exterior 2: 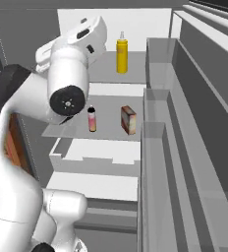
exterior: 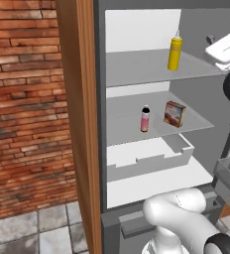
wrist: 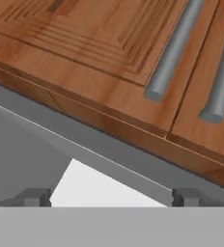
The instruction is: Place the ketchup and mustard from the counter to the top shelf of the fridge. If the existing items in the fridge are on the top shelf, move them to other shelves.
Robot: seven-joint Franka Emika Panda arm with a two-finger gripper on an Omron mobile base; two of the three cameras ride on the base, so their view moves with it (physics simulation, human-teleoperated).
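On the top shelf [exterior: 137, 69], mustard [exterior: 175, 52] standing upright already. Gripper [wrist: 109, 198] pointing at wood cabinets, jaws wide apart, empty. Probably needing ketchup next, backing out without clipping anything.

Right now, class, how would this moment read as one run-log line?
mustard: on top shelf | pink bottle, box: shelf below | tool: open, empty, facing wooden cabinet fronts

The mustard [exterior: 175, 52], a yellow squeeze bottle with a pale pointed nozzle, stands upright on the fridge's top shelf [exterior: 137, 69], upper right of the left base view. On the shelf below [exterior: 127, 121], mid-frame, the pink bottle [exterior: 145, 119] and reddish-brown box [exterior: 174, 114] stand upright, near each other.
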